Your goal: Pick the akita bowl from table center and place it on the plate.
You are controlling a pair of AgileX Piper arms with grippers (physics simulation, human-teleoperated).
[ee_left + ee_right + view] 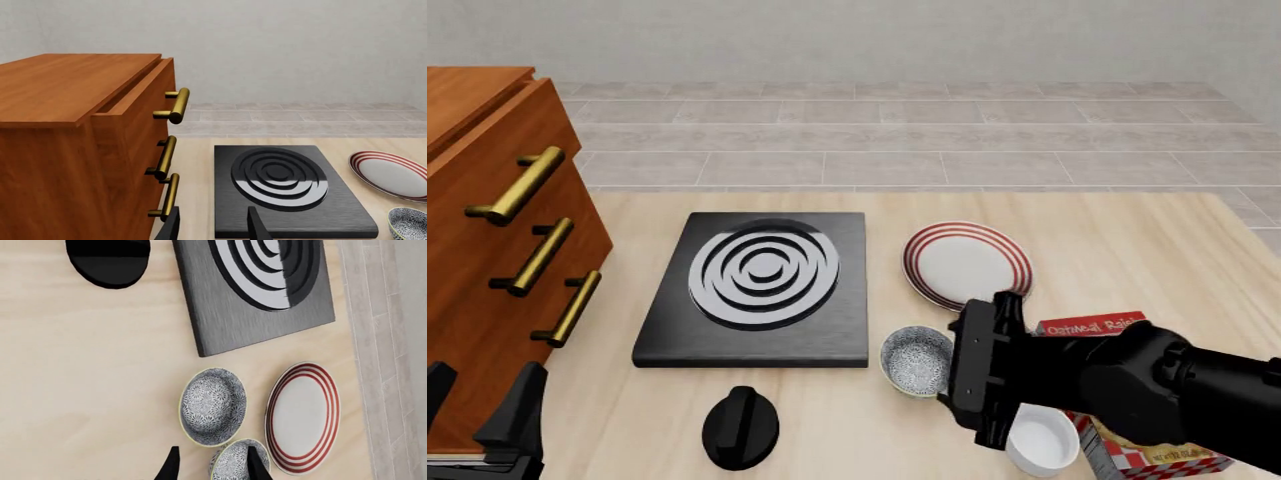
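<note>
Two alike akita bowls, speckled inside, show in the right wrist view. One akita bowl (pixel 213 406) (pixel 917 360) (pixel 408 222) sits on the table between the stove and the plate. The second akita bowl (pixel 235 462) lies just beside it, under one finger of my right gripper (pixel 213 467) (pixel 977 372), which hovers open above them. In the front view the right arm hides this second bowl. The plate (pixel 303 417) (pixel 966 265) (pixel 393 172), white with red rings, lies empty right beside both bowls. My left gripper (pixel 213 227) (pixel 478 400) is open and empty at the near left.
A black square stove (pixel 758 290) (pixel 287 200) lies left of the plate. A wooden cabinet (pixel 494 230) with brass handles stands at far left. A black round object (pixel 741 428), a plain white bowl (pixel 1044 440) and a cookie box (pixel 1094 325) sit near the front.
</note>
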